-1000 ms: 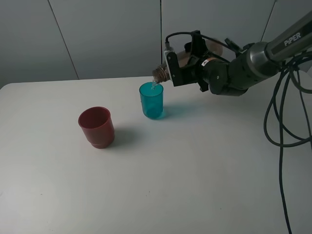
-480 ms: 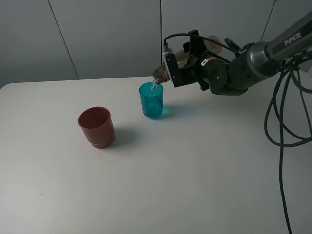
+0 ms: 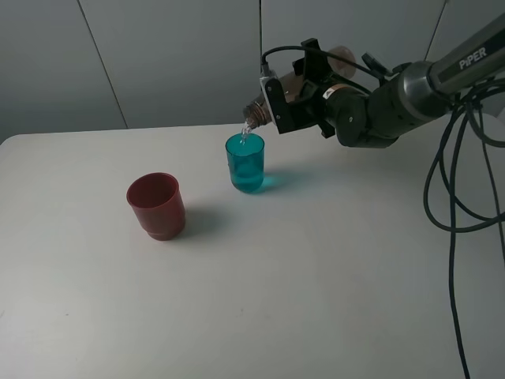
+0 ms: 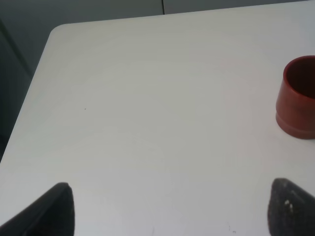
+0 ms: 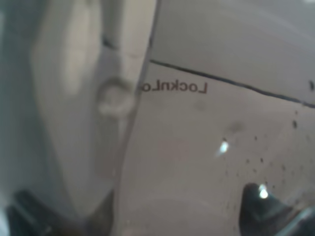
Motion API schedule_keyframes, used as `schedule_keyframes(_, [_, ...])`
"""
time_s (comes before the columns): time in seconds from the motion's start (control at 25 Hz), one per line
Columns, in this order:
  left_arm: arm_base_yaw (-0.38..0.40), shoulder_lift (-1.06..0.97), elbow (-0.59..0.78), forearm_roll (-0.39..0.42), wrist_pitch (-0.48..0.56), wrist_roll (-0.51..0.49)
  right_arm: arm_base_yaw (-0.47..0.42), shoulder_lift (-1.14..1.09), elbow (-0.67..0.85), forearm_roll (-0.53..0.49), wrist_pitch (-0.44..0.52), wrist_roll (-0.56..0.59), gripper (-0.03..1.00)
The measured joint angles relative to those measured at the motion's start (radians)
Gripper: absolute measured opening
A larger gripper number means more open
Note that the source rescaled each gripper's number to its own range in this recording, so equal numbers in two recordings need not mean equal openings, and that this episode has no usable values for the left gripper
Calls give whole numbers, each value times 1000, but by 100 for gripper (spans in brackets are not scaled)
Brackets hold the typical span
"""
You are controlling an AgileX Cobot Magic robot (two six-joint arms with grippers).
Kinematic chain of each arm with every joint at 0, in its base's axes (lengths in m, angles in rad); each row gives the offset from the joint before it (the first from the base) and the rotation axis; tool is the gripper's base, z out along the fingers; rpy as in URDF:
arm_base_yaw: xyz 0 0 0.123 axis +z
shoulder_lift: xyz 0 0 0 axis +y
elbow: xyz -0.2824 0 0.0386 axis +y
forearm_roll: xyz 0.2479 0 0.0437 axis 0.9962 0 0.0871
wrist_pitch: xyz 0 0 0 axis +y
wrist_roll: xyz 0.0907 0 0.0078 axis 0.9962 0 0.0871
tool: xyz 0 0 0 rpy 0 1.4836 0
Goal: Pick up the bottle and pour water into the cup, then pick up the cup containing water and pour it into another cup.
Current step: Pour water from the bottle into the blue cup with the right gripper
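Across the middle and lower frame of the high view, the white table [image 3: 316,300] is taking up most of the space. In the upper right the dark right arm [image 3: 379,110] is reaching toward the centre. Its right gripper [image 3: 288,101] is clamping the bottle [image 3: 255,116] (smoky brown, tipped nearly flat, with its neck pointing left and slightly down). Left of centre the red cup [image 3: 158,205] is standing upright, well apart from the bottle. At upper centre the teal cup [image 3: 246,163] is standing directly under the bottle's mouth, and a thin stream of water [image 3: 247,134] is falling into it. In the left wrist view the left gripper [image 4: 172,211] is hanging over bare table near the red cup, its fingers spread wide and gripping nothing.
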Motion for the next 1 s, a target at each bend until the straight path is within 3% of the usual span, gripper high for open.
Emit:
schedule_keyframes(0.52, [0,0,0,0,0,0,0,0,-10,-18,0,-79,7])
schedule_keyframes(1.0, [0,0,0,0,0,0,0,0,-10,-29,-24,-81,7])
